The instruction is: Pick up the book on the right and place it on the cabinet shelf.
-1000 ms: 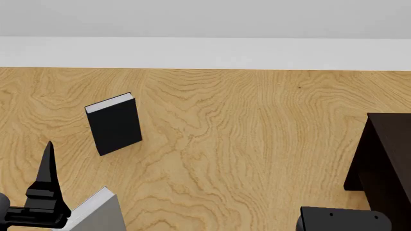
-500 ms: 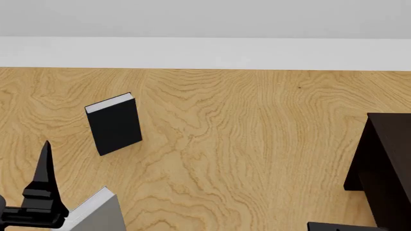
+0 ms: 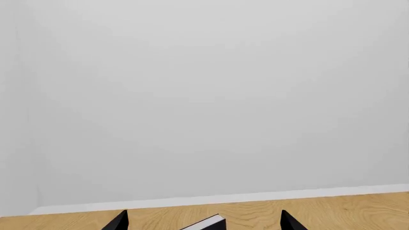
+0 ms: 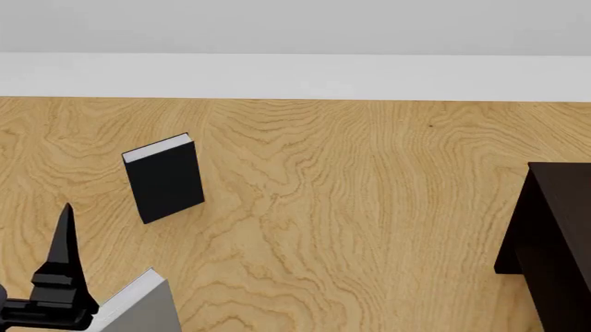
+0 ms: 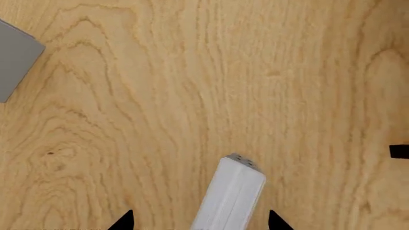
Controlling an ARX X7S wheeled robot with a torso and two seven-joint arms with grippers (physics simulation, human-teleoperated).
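The dark block of the right arm that sat at the lower right of the head view a second ago was almost gone half a second ago. Now it is out of that view altogether, while the left arm has barely shifted. We read this as the right arm dropping low toward its target, so the reach for the grasp looks under way but not finished. In the right wrist view the book (image 5: 231, 194), slim and pale with whitish page edges, stands on the wooden floor (image 5: 191, 86). It sits between the two fingertips of the right end effector (image 5: 198, 221), which are spread wide. There is bare floor on either side of the book, so nothing is pinched yet. The book runs forward past the tips, and we judge the end effector must come further on before closing. A second grey book (image 5: 14, 52) lies well apart at that view's corner. The left end effector (image 3: 202, 221) is also spread and holds nothing, with the black book (image 4: 165, 176) ahead of it. The cabinet (image 4: 554, 235) stands at the far right of the head view; we cannot make out its shelf from here.
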